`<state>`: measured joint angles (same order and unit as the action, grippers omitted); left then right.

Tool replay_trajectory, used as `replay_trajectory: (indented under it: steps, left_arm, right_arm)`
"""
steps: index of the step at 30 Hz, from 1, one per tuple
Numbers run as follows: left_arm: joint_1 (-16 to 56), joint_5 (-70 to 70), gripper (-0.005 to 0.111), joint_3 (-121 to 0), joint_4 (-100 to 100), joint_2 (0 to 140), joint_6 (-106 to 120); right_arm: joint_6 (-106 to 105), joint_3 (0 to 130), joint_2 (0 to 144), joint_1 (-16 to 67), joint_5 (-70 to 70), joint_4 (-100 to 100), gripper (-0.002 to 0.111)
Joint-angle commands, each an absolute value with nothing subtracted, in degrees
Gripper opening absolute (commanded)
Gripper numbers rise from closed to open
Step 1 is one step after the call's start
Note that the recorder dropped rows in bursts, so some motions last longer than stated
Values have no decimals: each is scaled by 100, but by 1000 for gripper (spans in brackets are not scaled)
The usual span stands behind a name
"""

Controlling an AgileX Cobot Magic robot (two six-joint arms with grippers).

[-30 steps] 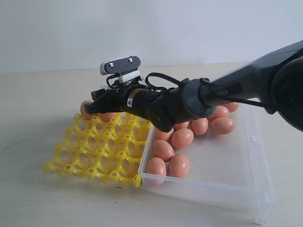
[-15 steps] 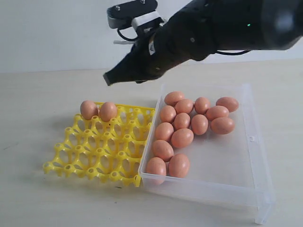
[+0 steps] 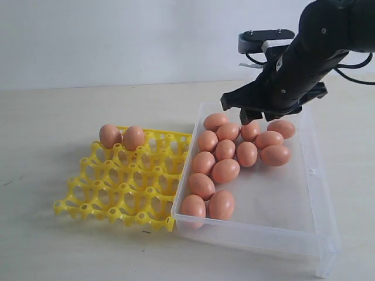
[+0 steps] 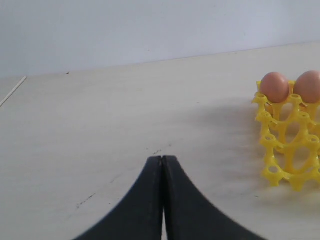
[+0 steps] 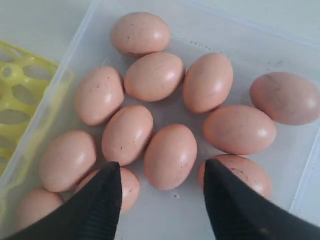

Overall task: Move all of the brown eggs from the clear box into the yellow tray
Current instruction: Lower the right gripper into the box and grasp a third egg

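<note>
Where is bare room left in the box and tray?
Clear plastic box: bare along its right wall and near-right corner; brown oval eggs crowd its left and far part. Yellow plastic egg tray: free except two eggs in far-left cups.

Two brown eggs (image 3: 109,135) fill the cups at the yellow tray's (image 3: 117,193) 11 o'clock corner; every other cup stands open from above. In the clear box (image 3: 281,199), eggs crowd the 9 o'clock wall and the 12 o'clock end, touching one another, leaving bare floor from 3 to 6 o'clock. The right gripper (image 5: 161,167) hangs over that cluster, jaws spread. Bare tabletop (image 3: 41,129) lies at the tray's 9 o'clock.
</note>
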<state>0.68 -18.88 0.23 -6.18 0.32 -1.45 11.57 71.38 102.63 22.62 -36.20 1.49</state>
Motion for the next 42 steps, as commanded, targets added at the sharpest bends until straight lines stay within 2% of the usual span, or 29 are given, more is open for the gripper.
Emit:
replay_trajectory:
  steps: [1,12,35,37,38,40,42]
  left_arm:
    - [61,-1809,0,0,-580,0,-170]
    - [61,-1809,0,0,-580,0,-170]
    - [61,-1809,0,0,-580,0,-170]
    - [61,-1809,0,0,-580,0,-170]
    - [61,-1809,0,0,-580,0,-170]
    - [61,-1809,0,0,-580,0,-170]
    - [61,-1809,0,0,-580,0,-170]
  right_arm:
    - [1005,7338,10733,2140,-3497,0,53]
    - [1045,7921,11677,1966,-3544,-170,53]
    - [902,7989,12341,1904,-3267,-585,52]
    - [902,7989,12393,1904,-3262,-585,46]
    - [888,7989,12393,1904,-3216,-560,35]
    - [698,7989,12393,1904,-3171,-551,23]
    - [384,7989,12367,1904,-3161,-551,6]
